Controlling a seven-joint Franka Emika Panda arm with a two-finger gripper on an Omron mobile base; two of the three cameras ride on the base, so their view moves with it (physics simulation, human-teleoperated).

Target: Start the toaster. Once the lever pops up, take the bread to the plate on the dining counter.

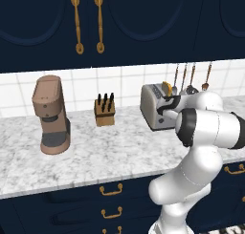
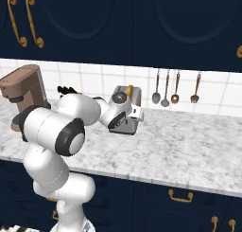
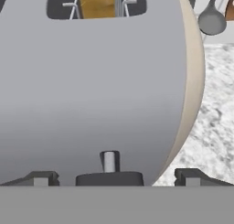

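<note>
Dark fingertips [image 3: 43, 178] of the hand [image 3: 117, 178] stand wide apart, holding nothing, either side of the lever [image 3: 109, 162] on the toaster [image 3: 91, 90]. Bread [image 3: 97, 2] sits in a slot above. To start it well, I judge the hand should press squarely down on the tab until it latches. Marble surface [image 1: 95, 152] carries the toaster.

Rendered home kitchen: marble worktop [image 1: 95, 156] runs along a white tiled wall [image 1: 124, 82], with dark navy upper cabinets [image 1: 143, 23] and drawers below with gold handles [image 1: 111, 190]. Toward the worktop's back edge stand a brown coffee machine [image 1: 50, 114], a wooden knife block [image 1: 105, 111] and a silver toaster [image 1: 154, 106] holding bread [image 1: 166, 88]. Ladles and spoons [image 2: 165, 87] hang on the wall above the back edge, right of the toaster.
</note>
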